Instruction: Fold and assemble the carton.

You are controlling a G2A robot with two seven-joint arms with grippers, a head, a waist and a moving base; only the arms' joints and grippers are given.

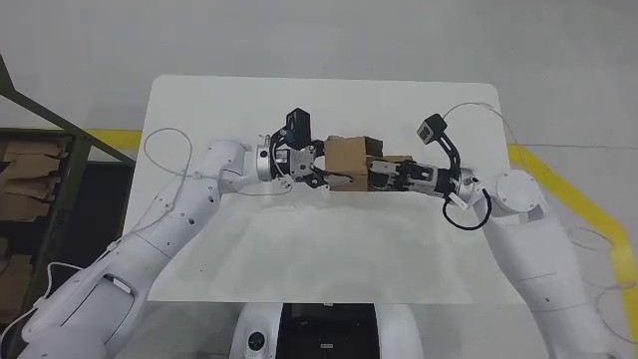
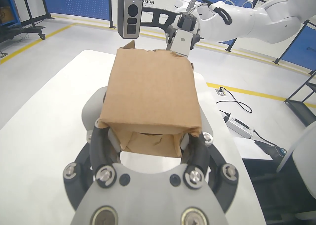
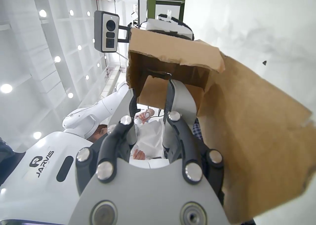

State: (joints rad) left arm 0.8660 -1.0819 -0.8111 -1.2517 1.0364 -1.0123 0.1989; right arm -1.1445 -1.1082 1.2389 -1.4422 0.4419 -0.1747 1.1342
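Brown carton (image 1: 347,158): long axis runs L-R.

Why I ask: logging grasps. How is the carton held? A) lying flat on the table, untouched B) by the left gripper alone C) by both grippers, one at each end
B: the left gripper clamps one end of the carton, the right gripper holds nothing at the other.
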